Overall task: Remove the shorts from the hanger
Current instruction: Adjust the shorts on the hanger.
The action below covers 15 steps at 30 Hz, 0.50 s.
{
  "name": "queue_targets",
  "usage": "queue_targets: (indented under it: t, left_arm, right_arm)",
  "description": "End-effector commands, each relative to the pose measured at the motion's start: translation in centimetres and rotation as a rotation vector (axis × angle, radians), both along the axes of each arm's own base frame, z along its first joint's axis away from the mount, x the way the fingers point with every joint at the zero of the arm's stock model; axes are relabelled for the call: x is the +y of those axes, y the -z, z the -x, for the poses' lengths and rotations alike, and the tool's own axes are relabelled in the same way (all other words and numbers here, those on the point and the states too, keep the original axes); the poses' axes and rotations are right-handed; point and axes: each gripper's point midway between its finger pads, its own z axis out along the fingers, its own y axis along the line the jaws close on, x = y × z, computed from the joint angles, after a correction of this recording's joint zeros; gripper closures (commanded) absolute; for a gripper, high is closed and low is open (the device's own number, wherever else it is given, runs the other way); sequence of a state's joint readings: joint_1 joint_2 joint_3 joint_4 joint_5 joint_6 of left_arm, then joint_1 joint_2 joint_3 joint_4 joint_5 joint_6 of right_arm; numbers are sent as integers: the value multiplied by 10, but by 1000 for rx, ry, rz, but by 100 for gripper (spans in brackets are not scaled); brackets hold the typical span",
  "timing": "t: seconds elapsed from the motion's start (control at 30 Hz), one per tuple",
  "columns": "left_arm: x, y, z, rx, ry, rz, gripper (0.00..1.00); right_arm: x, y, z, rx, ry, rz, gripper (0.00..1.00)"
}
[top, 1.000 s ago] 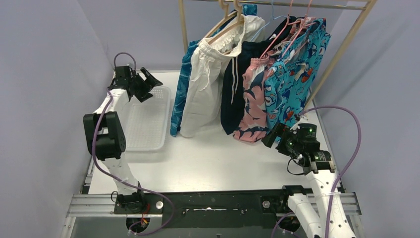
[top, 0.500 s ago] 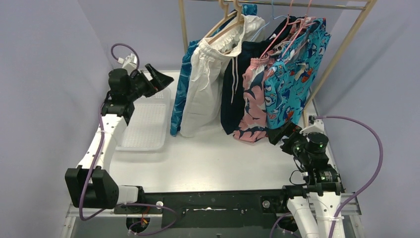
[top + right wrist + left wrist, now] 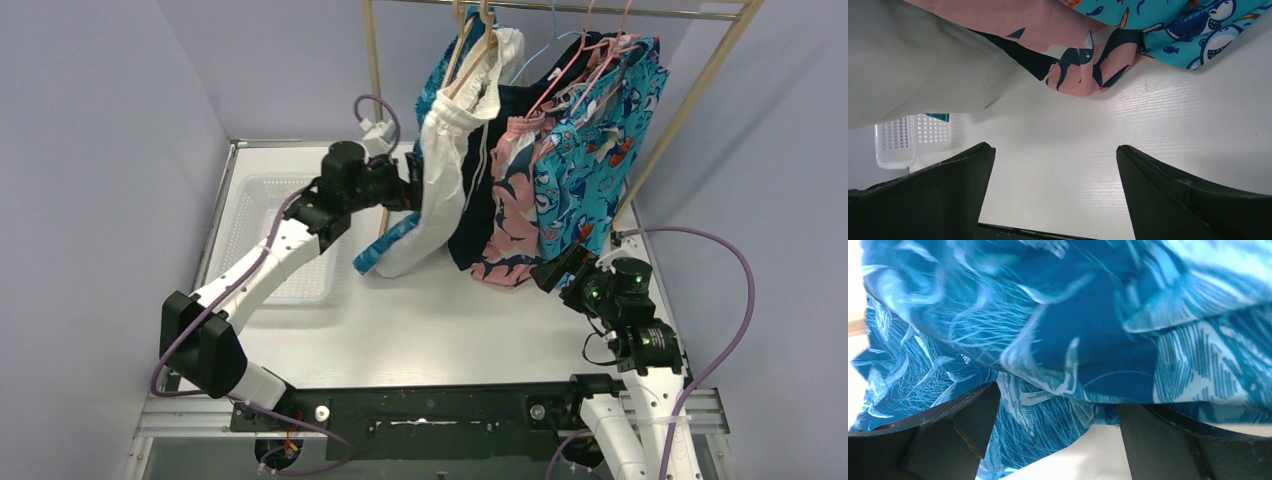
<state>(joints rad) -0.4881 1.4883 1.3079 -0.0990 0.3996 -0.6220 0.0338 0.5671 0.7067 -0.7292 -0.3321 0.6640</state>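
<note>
No word, number or brand can be read anywhere. Just above the left fingers point(image 3: 948, 435), the blue leaf-pattern shorts point(image 3: 1088, 330) carry one tiny pale mark, too small and blurred to make out.

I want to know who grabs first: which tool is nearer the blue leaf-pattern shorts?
Left. The left tool is open, right against the blue leaf-pattern shorts. The right tool hangs open by the teal cartoon-print pair, several pairs away.

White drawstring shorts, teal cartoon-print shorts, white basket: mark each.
white drawstring shorts point(image 3: 445, 195), top external view, leg fabric.
teal cartoon-print shorts point(image 3: 590, 170), top external view, front panel.
white basket point(image 3: 250, 215), top external view, mesh floor.
</note>
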Motion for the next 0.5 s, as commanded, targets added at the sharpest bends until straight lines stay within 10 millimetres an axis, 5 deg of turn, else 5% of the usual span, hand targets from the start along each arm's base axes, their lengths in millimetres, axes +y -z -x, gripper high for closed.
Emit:
queue_targets:
  t: [0.0, 0.2, 0.33, 0.47]
  left_arm:
    - [-53, -34, 32, -126, 100, 8, 14]
    - [-99, -11, 55, -84, 185, -32, 14]
    - [-88, 10, 51, -39, 122, -97, 15]
    - [-56, 7, 53, -64, 12, -95, 14]
  right_arm:
    - [1, -26, -4, -79, -16, 5, 2]
    - [3, -42, -6, -100, -38, 19, 2]
    - [8, -69, -4, -146, -87, 27, 2]
    - [21, -105, 4, -245, -184, 14, 2]
